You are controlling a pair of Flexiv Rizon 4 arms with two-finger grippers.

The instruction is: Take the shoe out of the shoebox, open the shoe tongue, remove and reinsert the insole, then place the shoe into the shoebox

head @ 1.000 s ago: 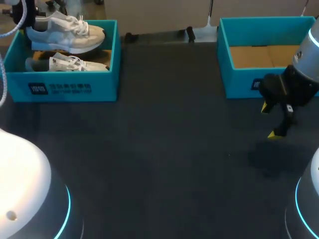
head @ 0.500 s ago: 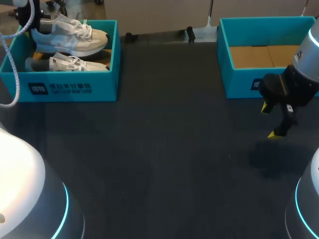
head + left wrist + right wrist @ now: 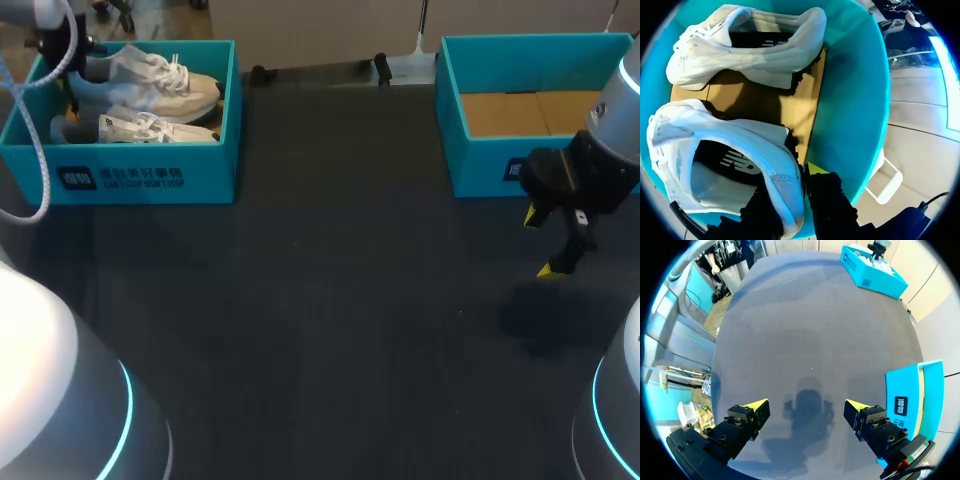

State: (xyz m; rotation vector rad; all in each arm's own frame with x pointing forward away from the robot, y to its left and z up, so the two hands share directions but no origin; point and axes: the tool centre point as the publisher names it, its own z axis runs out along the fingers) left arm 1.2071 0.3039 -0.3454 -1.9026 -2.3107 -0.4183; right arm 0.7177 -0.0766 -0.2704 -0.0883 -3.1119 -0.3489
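White lace-up sneaker (image 3: pixel 150 82) lies in the teal cardboard shoebox (image 3: pixel 140 178) at the far-left corner of the dark counter (image 3: pixel 330 300), heel collar clamped by the left pincer (image 3: pixel 795 197). The right pincer (image 3: pixel 806 407) gapes near the right edge.

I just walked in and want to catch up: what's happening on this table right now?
The left end effector is shut on the heel of one white shoe inside the left shoebox; the other shoe lies beside it. The right end effector hangs open over the table, near the empty shoebox. The shoe has just been lowered into the box.
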